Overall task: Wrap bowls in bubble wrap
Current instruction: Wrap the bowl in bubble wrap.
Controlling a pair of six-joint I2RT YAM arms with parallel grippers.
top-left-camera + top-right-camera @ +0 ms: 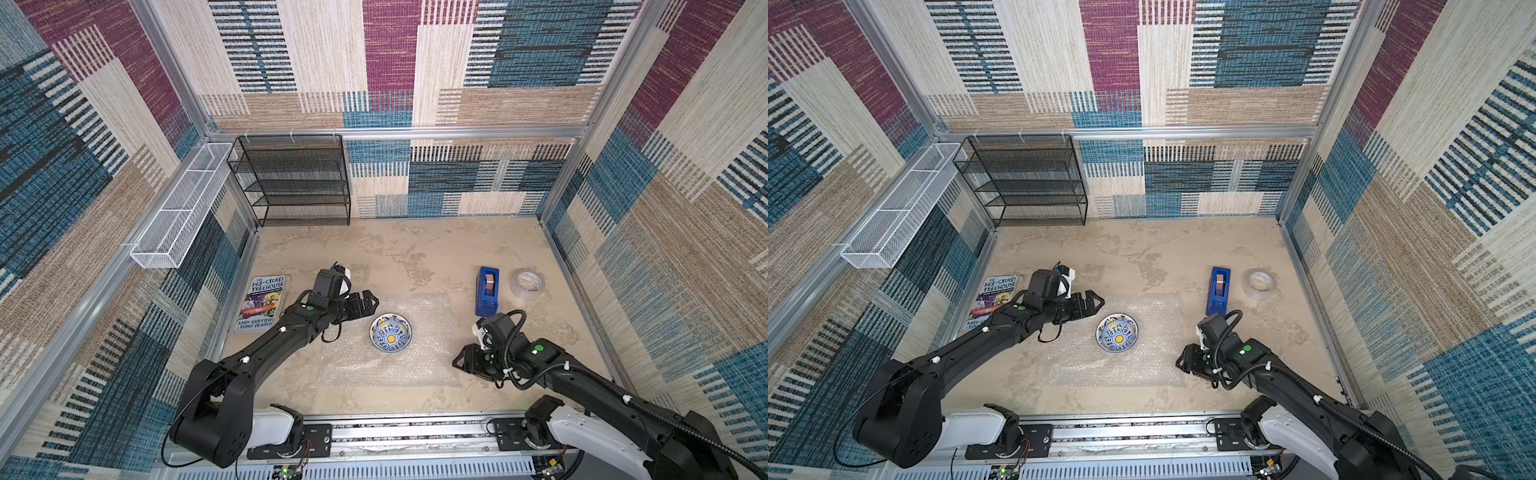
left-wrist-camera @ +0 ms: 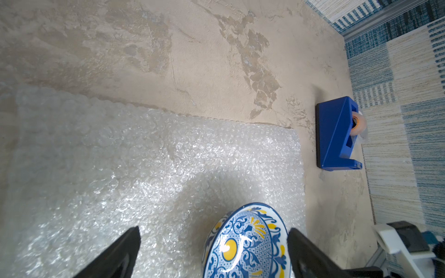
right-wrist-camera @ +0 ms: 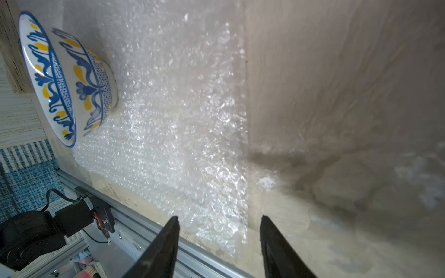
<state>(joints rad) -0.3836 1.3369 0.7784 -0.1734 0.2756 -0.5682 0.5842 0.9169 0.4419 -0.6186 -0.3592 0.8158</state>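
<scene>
- The bowl (image 1: 390,333) sits upright near the middle of the bubble wrap (image 1: 419,365), which lies flat on the tabletop (image 1: 415,257). No part of the sheet is folded over the bowl yet.
- The left gripper (image 1: 371,305) hovers just beside the bowl on the left arm's side. Its jaws are spread wide and hold nothing, and I see no contact with the rim.
- The right gripper (image 3: 219,217) is low at the sheet's edge, on the bowl's other side and well apart from it. Its jaws are partly parted with the edge between them, and nothing is pinched so far.
- Beyond the bowl on that same side stand a blue tape dispenser (image 1: 487,291) and a clear tape roll (image 1: 528,284). A book (image 1: 261,302) lies past the left gripper.
- To my eye, the main risk is the pinch. The film is thin and flat against the tabletop, so the jaws could close on air or scrape the surface.
- If the edge is lifted fast, the slick sheet may drag the bowl along or tip it.
- A stray nudge from the left gripper could also slide the ceramic off centre.
</scene>
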